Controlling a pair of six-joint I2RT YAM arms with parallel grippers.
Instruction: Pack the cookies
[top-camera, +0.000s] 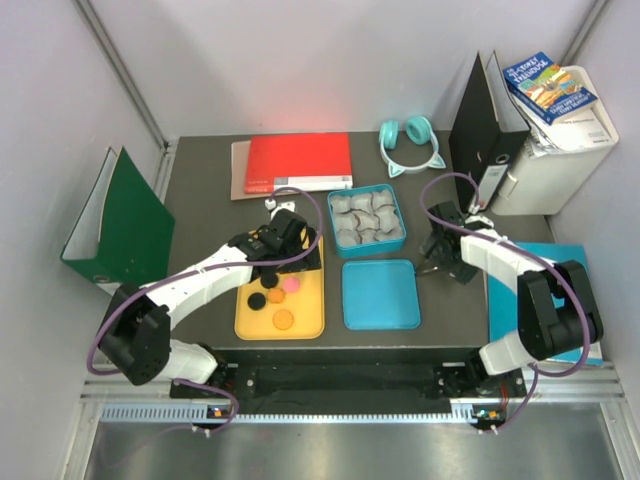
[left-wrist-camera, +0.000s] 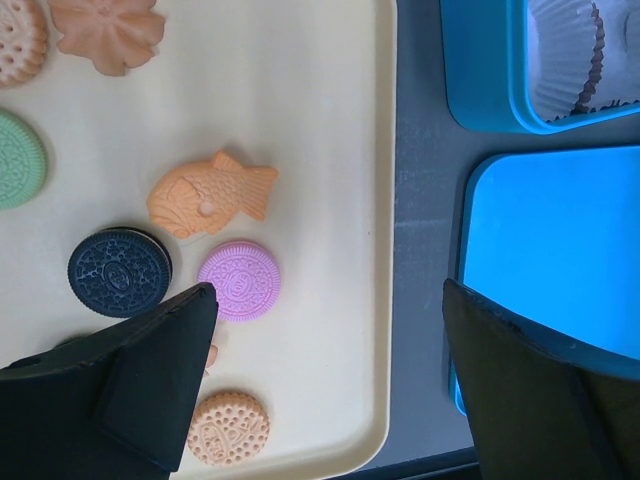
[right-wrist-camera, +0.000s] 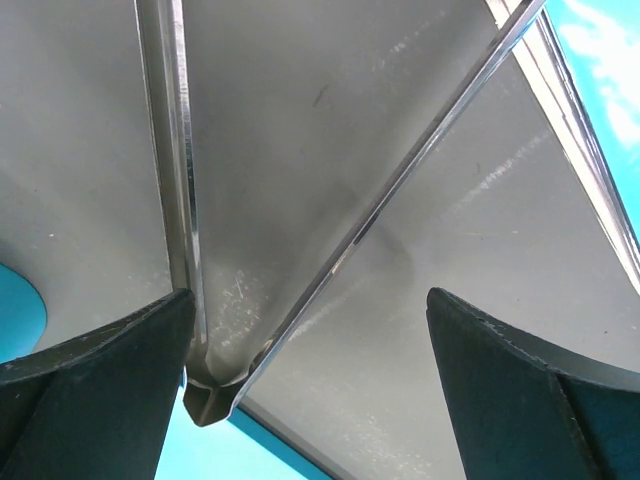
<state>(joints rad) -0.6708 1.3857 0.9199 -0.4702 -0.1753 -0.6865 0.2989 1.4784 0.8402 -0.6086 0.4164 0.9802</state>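
Note:
The cookies lie on a yellow tray (top-camera: 312, 322): a pink round one (left-wrist-camera: 238, 280), a black one (left-wrist-camera: 120, 272), an orange fish-shaped one (left-wrist-camera: 210, 197), a green one (left-wrist-camera: 15, 160) and tan ones (left-wrist-camera: 228, 428). My left gripper (top-camera: 285, 242) (left-wrist-camera: 325, 340) hovers open over the tray's right side, holding nothing. A blue box (top-camera: 367, 191) of crinkled paper cups (left-wrist-camera: 565, 55) stands to the tray's right, with its blue lid (top-camera: 380, 293) in front of it. My right gripper (top-camera: 438, 250) (right-wrist-camera: 310, 330) is open over metal tongs (right-wrist-camera: 195, 330) lying on the grey table.
A red folder (top-camera: 300, 163) and teal headphones (top-camera: 408, 140) lie at the back. A green binder (top-camera: 120, 215) stands at the left. A black binder (top-camera: 480, 130) and a white box (top-camera: 560, 160) with a book on it stand at the back right. A blue sheet (top-camera: 545, 262) lies under the right arm.

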